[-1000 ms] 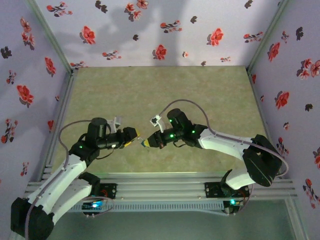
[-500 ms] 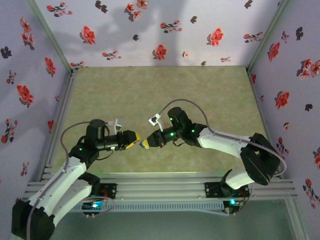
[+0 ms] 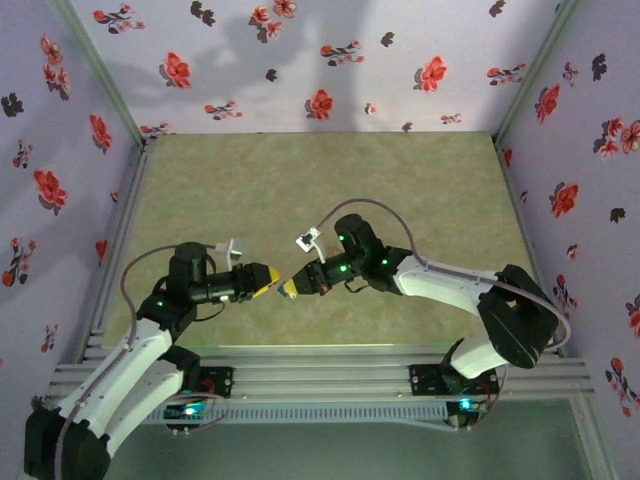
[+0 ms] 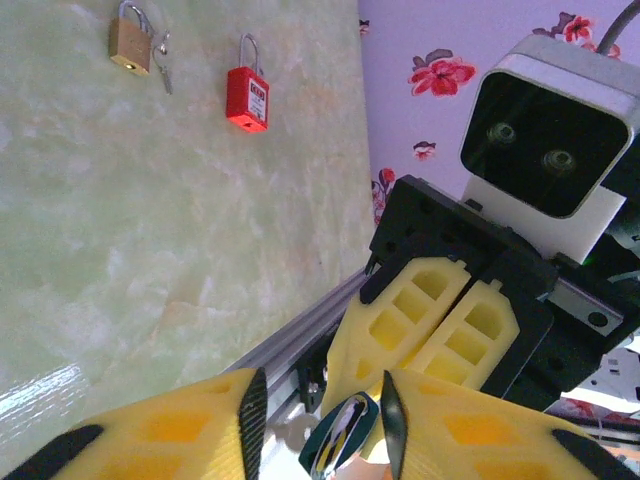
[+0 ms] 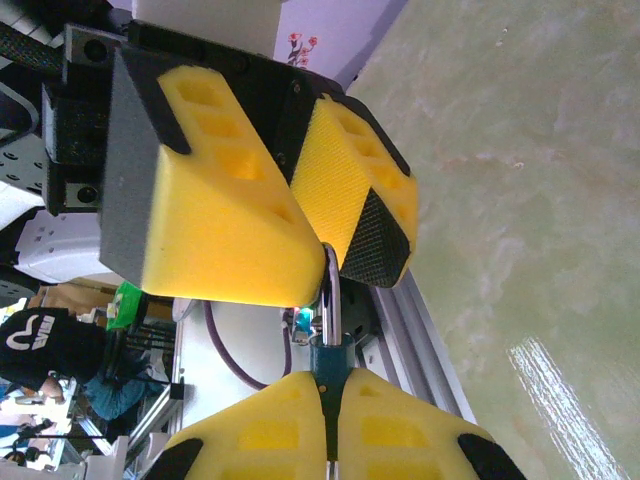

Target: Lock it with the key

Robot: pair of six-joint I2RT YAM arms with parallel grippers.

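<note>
A teal padlock (image 5: 328,365) hangs above the table's near part. My right gripper (image 5: 330,392) is shut on its body. The silver shackle (image 5: 331,300) points away from it, in between the yellow fingers (image 5: 230,230) of my left gripper. In the left wrist view the padlock (image 4: 345,440) lies between my left gripper (image 4: 318,412) pads, against one pad, with a gap to the other. Right behind it are the right gripper's fingers (image 4: 430,320). From above, left gripper (image 3: 265,281) and right gripper (image 3: 291,288) meet tip to tip. A key shows on this padlock.
On the green mat lie a brass padlock (image 4: 130,40) with a key (image 4: 162,62) beside it and a red padlock (image 4: 247,95). The aluminium rail (image 3: 320,375) runs along the near edge below both grippers. Flowered walls close in three sides.
The left gripper has drifted slightly toward the near edge. The left gripper's fingers have come closer together, and the gap between them has narrowed.
</note>
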